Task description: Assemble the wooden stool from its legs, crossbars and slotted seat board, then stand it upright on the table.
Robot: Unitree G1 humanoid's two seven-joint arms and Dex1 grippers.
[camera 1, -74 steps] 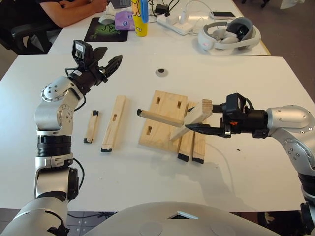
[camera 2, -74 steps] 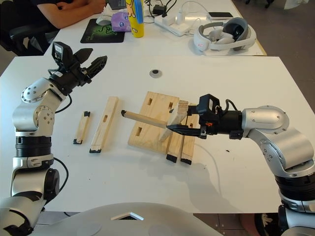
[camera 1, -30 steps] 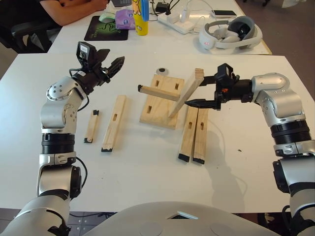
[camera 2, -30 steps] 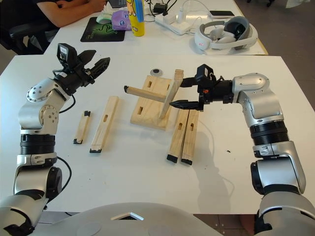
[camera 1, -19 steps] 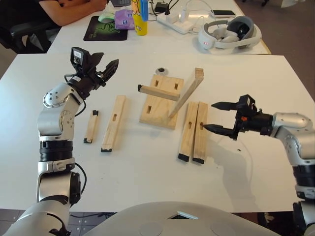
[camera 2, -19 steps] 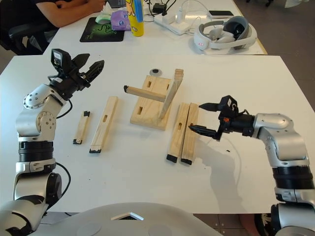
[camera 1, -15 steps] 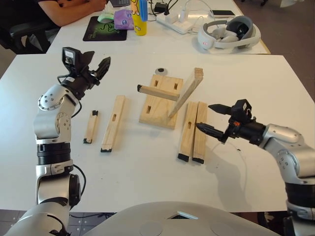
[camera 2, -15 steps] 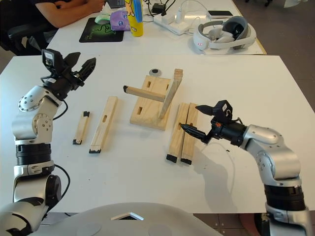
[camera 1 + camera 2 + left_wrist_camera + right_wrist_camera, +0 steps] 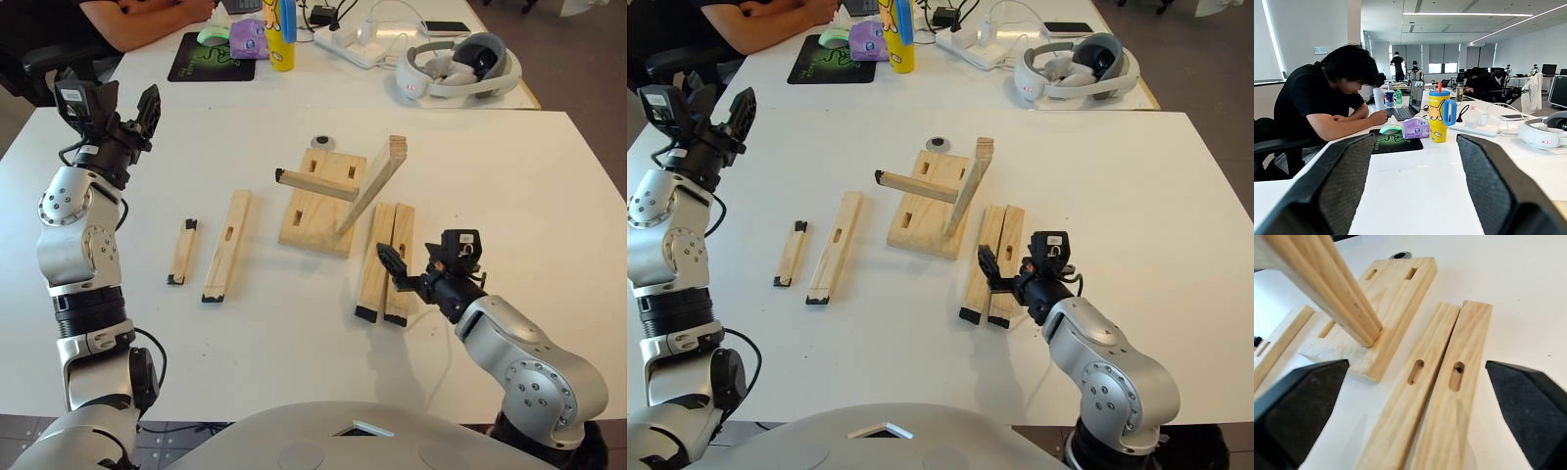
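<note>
Left tool (image 9: 1414, 147) swung out to far-left desk (image 9: 509, 176) edge, raised, jaws apart, empty. Leg (image 9: 372, 186) with crossbar (image 9: 315, 183) left standing in seat board (image 9: 312, 220), mid-desk: leg leaning right, crossbar pointing left. Right tool (image 9: 1416, 363) had released it and dropped low over leg pair (image 9: 385, 264), jaws apart. Pair flat, long axis near-to-far; probably next pick.

I work at a broad white table (image 9: 245, 352). A second white desk (image 9: 333, 86) stands right behind its far edge, with a black chair (image 9: 34, 70) at that desk's left end. Grey floor (image 9: 578, 49) shows past the desk's right corner. Beyond lies an open office with a white pillar (image 9: 1308, 34) and long ceiling light strips (image 9: 1459, 13). There are windows (image 9: 1437, 54) along the far wall, and a bright side window (image 9: 1260, 44) gives daylight.
</note>
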